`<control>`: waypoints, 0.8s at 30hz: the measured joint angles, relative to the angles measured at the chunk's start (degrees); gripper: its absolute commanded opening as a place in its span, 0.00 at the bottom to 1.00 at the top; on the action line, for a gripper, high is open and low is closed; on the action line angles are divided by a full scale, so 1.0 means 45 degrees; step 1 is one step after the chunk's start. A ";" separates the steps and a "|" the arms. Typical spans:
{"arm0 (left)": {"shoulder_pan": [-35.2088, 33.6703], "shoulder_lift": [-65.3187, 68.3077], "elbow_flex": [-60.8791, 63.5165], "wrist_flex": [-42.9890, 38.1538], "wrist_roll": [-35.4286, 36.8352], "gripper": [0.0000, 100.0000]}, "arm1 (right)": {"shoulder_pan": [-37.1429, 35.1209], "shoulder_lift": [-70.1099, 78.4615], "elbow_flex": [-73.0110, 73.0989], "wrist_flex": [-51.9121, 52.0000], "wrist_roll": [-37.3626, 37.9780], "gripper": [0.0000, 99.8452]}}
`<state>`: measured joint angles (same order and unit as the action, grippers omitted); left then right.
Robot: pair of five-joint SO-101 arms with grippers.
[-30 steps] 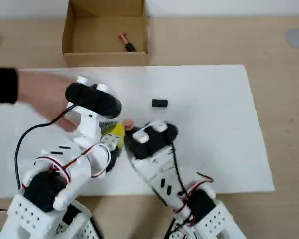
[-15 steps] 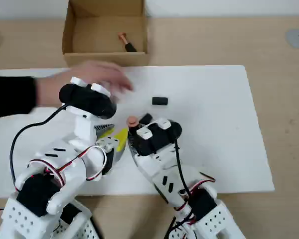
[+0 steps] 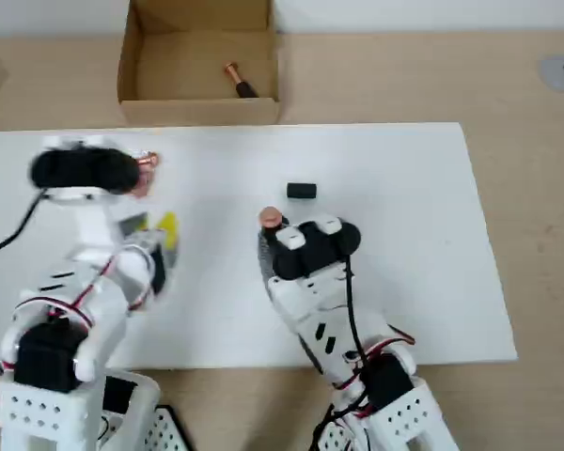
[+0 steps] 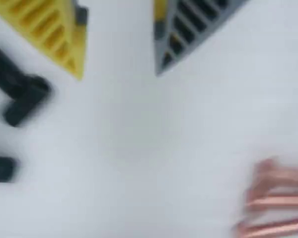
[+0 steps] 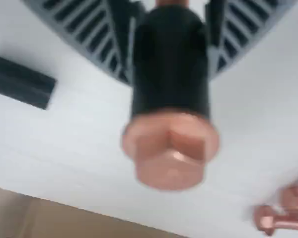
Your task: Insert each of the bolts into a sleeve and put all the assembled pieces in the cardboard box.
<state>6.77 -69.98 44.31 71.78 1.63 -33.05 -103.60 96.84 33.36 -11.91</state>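
1 piece boxed: bolt-in-sleeve lying inside the cardboard box, beyond the white sheet.
Right gripper: clamped on another assembled piece, copper head poking out past the jaws, over the sheet.
Left gripper: jaws apart, nothing between them, near loose copper bolts.
Loose sleeve: on the sheet, just beyond the held piece.
Step, likely: carrying the held piece to the box.
Advice: lift clear of that sleeve, cross the box's near wall high, loosen the grip only once well inside.
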 measured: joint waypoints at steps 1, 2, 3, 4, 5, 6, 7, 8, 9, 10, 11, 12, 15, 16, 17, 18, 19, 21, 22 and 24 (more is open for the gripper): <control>-0.0313 0.0000 0.0274 0.0000 0.0000 0.11 | 0.0137 0.0000 -0.0020 0.0000 0.0000 0.01; -0.0606 0.0020 0.0567 0.0000 0.0000 0.11 | 0.0195 0.0000 -0.0078 0.0000 0.0039 0.01; -0.0821 0.0020 0.0840 0.0000 0.0000 0.11 | 0.0215 0.0000 -0.0195 0.0000 0.0234 0.01; -0.0996 0.0020 0.1094 0.0000 0.0000 0.11 | 0.0215 0.0000 -0.0352 0.0000 0.0449 0.01; -0.1133 0.0020 0.1270 0.0000 0.0000 0.11 | 0.0215 0.0000 -0.0527 0.0000 0.0664 0.01; -0.1309 0.0020 0.1465 -0.0117 0.0000 0.11 | 0.0215 0.0000 -0.0664 0.0000 0.0860 0.01; -0.1485 0.0020 0.1621 -0.0313 0.0000 0.11 | 0.0215 0.0000 -0.0762 0.0000 0.1074 0.01; -0.1719 0.0020 0.1797 -0.0508 0.0000 0.11 | 0.0215 0.0000 -0.0840 0.0000 0.1289 0.01; -0.1934 0.0020 0.1954 -0.0781 0.0000 0.11 | 0.0215 0.0000 -0.0918 0.0000 0.1543 0.01; -0.2129 0.0020 0.2129 -0.1074 0.0000 0.11 | 0.0215 0.0000 -0.0977 0.0000 0.1700 0.01; -0.2325 0.0020 0.2364 -0.1348 0.0000 0.11 | 0.0215 0.0000 -0.1016 0.0000 0.1836 0.01; -0.2559 0.0020 0.2520 -0.1543 0.0000 0.11 | 0.0215 0.0000 -0.1035 -0.0098 0.1993 0.01; -0.3009 0.0020 0.2794 -0.1700 0.0000 0.11 | 0.0215 0.0000 -0.1211 -0.0664 0.2247 0.01; -0.3106 0.0020 0.2872 -0.1700 0.0000 0.11 | 0.0215 0.0020 -0.1387 -0.0879 0.2286 0.01; -0.3184 0.0039 0.2911 -0.1700 0.0020 0.11 | 0.0215 0.0176 -0.1661 -0.1133 0.2286 0.01; -0.3223 0.0020 0.2950 -0.1700 0.0020 0.11 | 0.0215 0.0606 -0.2012 -0.1387 0.2286 0.01; -0.3243 0.0020 0.2989 -0.1700 0.0020 0.11 | 0.0215 0.1153 -0.2422 -0.1719 0.2286 0.01; -0.3282 0.0039 0.3009 -0.1700 0.0020 0.11 | 0.0215 0.2559 -0.3282 -0.2364 0.2286 0.01; -0.3282 0.0020 0.3009 -0.1700 0.0020 0.11 | 0.0215 0.3399 -0.3810 -0.2637 0.2286 0.01; -0.3302 0.0020 0.3009 -0.1700 0.0020 0.11 | 0.0215 0.5236 -0.5021 -0.3067 0.2286 0.01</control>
<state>-8.09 -69.89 57.85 64.13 1.71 -32.09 -80.04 74.24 19.56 -1.63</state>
